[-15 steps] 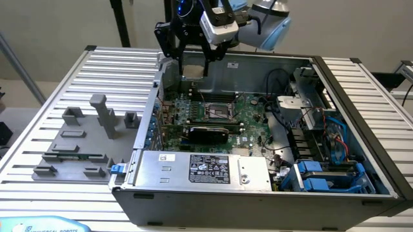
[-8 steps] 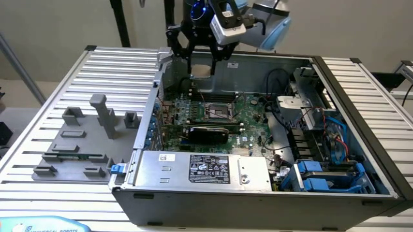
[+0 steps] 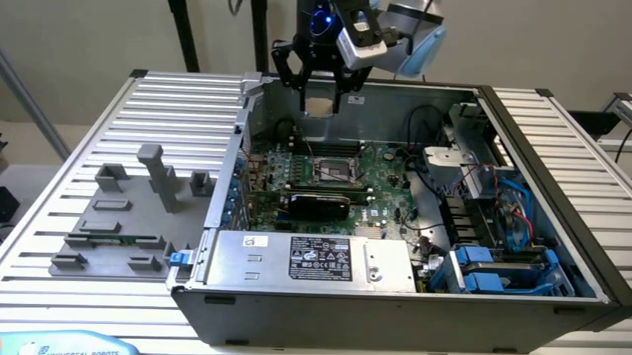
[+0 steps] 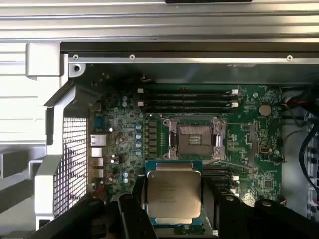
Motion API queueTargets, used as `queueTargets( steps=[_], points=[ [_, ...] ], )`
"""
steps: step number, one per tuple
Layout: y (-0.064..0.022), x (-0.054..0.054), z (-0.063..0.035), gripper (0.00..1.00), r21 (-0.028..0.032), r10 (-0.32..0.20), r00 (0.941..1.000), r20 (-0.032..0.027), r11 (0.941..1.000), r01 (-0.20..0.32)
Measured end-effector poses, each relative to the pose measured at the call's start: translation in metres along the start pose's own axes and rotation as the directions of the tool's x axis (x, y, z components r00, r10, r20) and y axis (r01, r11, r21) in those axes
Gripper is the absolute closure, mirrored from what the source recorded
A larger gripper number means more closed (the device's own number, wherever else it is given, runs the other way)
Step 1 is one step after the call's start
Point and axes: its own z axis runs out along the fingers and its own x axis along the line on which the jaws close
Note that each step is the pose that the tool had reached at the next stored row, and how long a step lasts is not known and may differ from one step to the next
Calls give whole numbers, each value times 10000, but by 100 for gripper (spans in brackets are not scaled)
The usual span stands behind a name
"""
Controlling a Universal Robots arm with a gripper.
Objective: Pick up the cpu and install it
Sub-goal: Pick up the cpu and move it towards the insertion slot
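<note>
The cpu (image 4: 174, 196), a flat square chip with a silver top and a green edge, sits between my gripper's (image 4: 174, 204) black fingers (image 4: 133, 199), which are shut on its two sides. In the exterior view the gripper (image 3: 319, 100) hangs above the back of the open computer case (image 3: 395, 303), with the cpu (image 3: 318, 105) seen from above as a tan square. The empty processor socket (image 4: 196, 139) lies on the green motherboard (image 4: 119, 134), below and a little ahead of the chip. In the exterior view, the socket (image 3: 334, 171) is well below the gripper.
Memory slots (image 4: 187, 99) run beside the socket. A power supply (image 3: 316, 259) fills the case's front and blue drive cages (image 3: 493, 270) its right, with cables (image 3: 425, 170) between. On the exterior view's left, grey fixture blocks (image 3: 158, 177) and a green memory stick (image 3: 123, 239) rest on the slatted table (image 3: 59, 281).
</note>
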Motion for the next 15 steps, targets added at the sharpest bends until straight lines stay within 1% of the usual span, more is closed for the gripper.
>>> queueTargets(
  steps=[4,7,13,15],
  points=[
    [109,-129,80,45,1,2,10000,-1,10000,-2],
    [170,-222,138,45,0,1,10000,-1,10000,-1],
    [207,-357,250,45,0,1,10000,0,10000,-1],
    [207,-382,283,45,0,1,10000,0,10000,-1]
  ],
)
